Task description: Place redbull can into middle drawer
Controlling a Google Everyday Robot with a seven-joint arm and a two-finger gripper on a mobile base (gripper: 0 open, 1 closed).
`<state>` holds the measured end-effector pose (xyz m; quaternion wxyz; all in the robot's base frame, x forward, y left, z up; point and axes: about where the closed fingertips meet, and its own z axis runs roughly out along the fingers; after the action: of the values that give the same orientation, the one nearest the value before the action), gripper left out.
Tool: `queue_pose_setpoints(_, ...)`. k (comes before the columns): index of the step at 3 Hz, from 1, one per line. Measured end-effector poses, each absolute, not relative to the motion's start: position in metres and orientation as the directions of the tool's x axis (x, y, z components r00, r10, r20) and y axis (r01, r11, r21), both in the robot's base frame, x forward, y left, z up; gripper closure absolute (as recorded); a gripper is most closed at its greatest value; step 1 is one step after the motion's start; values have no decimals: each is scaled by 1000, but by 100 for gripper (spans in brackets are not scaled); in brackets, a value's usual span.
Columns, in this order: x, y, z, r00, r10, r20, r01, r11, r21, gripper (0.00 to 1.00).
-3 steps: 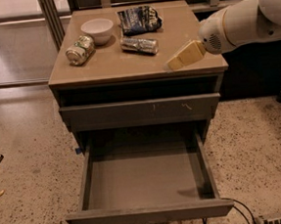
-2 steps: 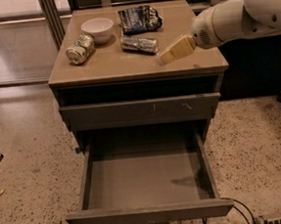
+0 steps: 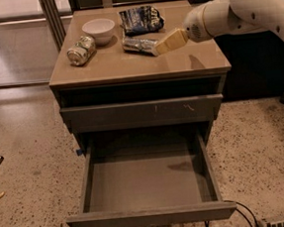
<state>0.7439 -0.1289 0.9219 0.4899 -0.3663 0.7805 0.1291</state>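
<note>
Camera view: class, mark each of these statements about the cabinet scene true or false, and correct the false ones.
1. The redbull can lies on its side on the cabinet top. True.
2. The middle drawer is shut. False: it is pulled open.
3. The hand is down inside the drawer. False: it is over the cabinet top, close to one end of the redbull can.
4. The white bowl stands upright on the cabinet top. True.
5. The green-and-white can stands upright. False: it lies on its side next to the bowl.
</note>
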Motion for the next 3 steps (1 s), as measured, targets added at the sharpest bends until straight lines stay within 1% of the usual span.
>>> queue_pose_setpoints(1,771,-125,912,-271,-444,-854,-693,706,-148,0)
queue_pose_setpoints(3,804,-93,900,-248,-439,-863,-723,677,-137,0)
